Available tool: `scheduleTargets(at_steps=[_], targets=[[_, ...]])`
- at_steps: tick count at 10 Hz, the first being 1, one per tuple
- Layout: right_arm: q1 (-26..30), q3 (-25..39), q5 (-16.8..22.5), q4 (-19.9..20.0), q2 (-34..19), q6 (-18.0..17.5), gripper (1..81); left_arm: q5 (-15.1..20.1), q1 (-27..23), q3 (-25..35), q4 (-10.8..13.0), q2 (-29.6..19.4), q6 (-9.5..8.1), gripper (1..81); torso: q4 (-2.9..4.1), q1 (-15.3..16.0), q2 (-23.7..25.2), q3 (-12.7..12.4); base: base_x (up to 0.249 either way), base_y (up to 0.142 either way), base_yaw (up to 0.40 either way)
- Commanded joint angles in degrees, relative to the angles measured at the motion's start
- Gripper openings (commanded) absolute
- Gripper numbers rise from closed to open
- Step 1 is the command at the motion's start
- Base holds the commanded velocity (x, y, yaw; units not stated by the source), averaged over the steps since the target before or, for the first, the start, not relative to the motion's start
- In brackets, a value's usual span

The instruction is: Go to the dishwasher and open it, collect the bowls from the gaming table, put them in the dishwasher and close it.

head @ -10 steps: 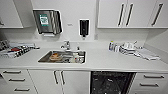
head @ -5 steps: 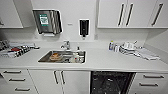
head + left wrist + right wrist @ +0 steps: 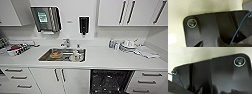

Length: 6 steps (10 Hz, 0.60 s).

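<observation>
We are facing the dishwasher [image 3: 110, 81] at the lower right of the frame, standing open under the white counter [image 3: 105, 58], its dark inside showing racks. White drawers [image 3: 148, 81] are flanking it on the right and cabinet doors [image 3: 62, 80] on the left. The sink [image 3: 63, 55] is sitting at centre, holding dishes. We cannot tell how either claw is standing.
</observation>
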<state>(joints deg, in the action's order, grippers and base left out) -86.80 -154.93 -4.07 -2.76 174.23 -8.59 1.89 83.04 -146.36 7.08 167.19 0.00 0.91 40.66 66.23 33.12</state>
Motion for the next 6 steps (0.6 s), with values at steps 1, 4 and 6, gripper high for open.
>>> scheduleTargets(at_steps=[1,4,6], targets=[[2.2,-0.4,3.3,-0.2,0.5,-0.1,81.1,3.4,-2.1,-0.1,-0.3,-0.3,0.09,81.1,0.00,-3.6,-5.5,0.0,0.000,0.000,0.000],[2.3,-0.4,3.2,-0.1,0.6,-0.2,81.1,3.4,-2.1,-0.1,-0.2,0.2,0.18,81.1,0.00,-7.4,-11.5,-2.5,0.000,0.000,0.000],[2.2,-0.4,3.2,-0.2,0.6,-0.2,81.1,3.4,-2.0,-0.1,-0.2,0.1,0.18,81.1,0.00,-9.6,-14.9,-5.1,0.000,0.000,0.000]])
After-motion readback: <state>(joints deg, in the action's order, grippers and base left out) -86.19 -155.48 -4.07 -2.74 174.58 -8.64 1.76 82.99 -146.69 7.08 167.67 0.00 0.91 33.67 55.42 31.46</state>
